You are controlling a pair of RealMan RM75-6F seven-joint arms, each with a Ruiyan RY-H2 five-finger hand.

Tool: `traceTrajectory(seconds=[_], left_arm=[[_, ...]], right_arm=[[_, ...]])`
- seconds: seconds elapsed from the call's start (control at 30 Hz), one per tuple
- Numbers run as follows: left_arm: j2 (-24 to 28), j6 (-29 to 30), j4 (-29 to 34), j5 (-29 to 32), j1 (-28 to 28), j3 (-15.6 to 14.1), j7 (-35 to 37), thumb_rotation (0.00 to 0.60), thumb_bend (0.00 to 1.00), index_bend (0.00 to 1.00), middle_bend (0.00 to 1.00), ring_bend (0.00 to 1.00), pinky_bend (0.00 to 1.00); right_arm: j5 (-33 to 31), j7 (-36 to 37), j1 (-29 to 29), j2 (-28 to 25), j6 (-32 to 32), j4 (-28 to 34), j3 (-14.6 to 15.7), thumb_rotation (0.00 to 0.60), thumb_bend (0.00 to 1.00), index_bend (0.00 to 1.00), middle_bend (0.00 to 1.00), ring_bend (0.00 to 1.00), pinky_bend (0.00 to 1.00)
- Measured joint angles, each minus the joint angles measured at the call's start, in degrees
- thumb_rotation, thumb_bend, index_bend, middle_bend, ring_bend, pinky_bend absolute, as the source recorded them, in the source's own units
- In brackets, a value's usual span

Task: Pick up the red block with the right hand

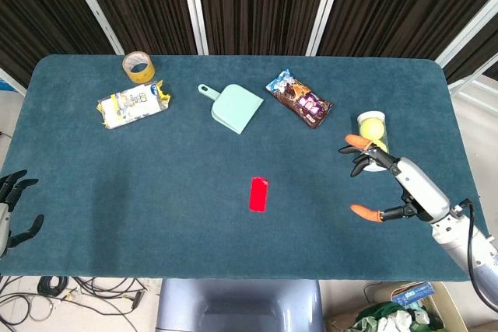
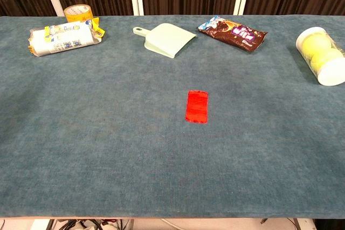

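With fingers spread and empty, the right robot hand [image 1: 387, 183] hovers well right of the red block [image 1: 259, 193] and should approach low, straddling its long edges.

Red block [image 1: 259, 193] flat near table [image 1: 117, 223] centre; right hand [image 1: 389, 180] spread empty by right edge; left hand [image 1: 12, 207] open off left edge.

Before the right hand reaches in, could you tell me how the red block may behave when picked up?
The red block looks thin and lies flat on the cloth, so fingertips may struggle to get under it. Its flat rectangular shape should not roll. It looks stiff, probably light.
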State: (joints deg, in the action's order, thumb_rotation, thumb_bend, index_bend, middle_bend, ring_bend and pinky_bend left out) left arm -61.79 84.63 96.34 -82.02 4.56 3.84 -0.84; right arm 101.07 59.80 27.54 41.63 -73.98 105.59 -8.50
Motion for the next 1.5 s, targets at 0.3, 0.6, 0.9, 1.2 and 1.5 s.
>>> traceTrajectory(seconds=[0.3, 0.6, 0.9, 1.2, 1.5], left_arm=[[0.1, 0.3, 0.0, -0.2, -0.1, -0.1, -0.5, 0.600, 0.33, 0.22, 0.11, 0.10, 0.05], [0.1, 0.4, 0.1, -0.1, -0.3, -0.1, -0.5, 0.600, 0.33, 0.22, 0.11, 0.10, 0.05], [0.0, 0.4, 0.3, -0.4, -0.3, -0.4, -1.1, 0.600, 0.33, 0.21, 0.11, 0.10, 0.05], [-0.1, 0.6, 0.5, -0.5, -0.5, -0.5, -0.9, 0.600, 0.33, 0.21, 0.11, 0.10, 0.05], [0.0, 0.3, 0.6, -0.4, -0.4, -0.5, -0.8, 0.600, 0.33, 0.21, 0.11, 0.10, 0.05]], right_arm=[[-0.9, -3.2, 0.7, 0.8, 0.8, 0.3, 0.9, 0.600, 0.15, 0.11, 0.20, 0.39, 0.25], [-5.2, -10.3, 1.8, 4.4, 4.6, 0.6, 0.9, 0.600, 0.15, 0.12, 0.22, 0.40, 0.25], [-9.9, -19.7, 3.3, 6.7, 9.3, 2.1, 0.5, 0.600, 0.15, 0.11, 0.24, 0.41, 0.25], [-19.3, -31.2, 5.2, 10.4, 13.9, 4.1, -0.5, 0.600, 0.24, 0.19, 0.48, 0.61, 0.57], [-34.8, -43.2, 10.5, 18.4, 19.6, 2.6, -2.8, 0.600, 0.35, 0.33, 0.82, 0.92, 0.96]])
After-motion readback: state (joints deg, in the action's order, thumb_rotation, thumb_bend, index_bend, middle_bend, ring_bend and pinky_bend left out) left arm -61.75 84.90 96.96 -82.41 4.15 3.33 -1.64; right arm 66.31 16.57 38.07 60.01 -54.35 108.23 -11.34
